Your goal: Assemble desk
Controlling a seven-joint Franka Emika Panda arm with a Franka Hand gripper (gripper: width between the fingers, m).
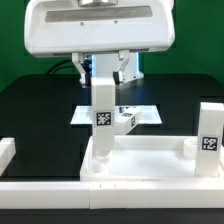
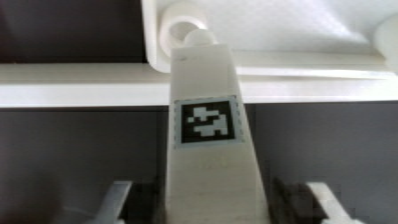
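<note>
The white desk tabletop point(image 1: 145, 160) lies flat near the front, rim up. I hold one white square leg point(image 1: 103, 112) upright, and its lower end meets the tabletop's corner at the exterior view's left. In the wrist view this leg point(image 2: 214, 120), with its tag facing the camera, reaches down to the round corner socket point(image 2: 191, 40). My gripper point(image 1: 104, 82) point(image 2: 221, 205) is shut on the leg's upper part, one finger on each side. A second tagged leg point(image 1: 210, 140) stands upright at the tabletop's other end.
Behind the held leg the marker board point(image 1: 145, 115) lies flat on the black table, with another small tagged white leg point(image 1: 127, 120) lying by it. Low white border walls point(image 1: 8, 155) run along the front and the exterior view's left. A green backdrop stands behind.
</note>
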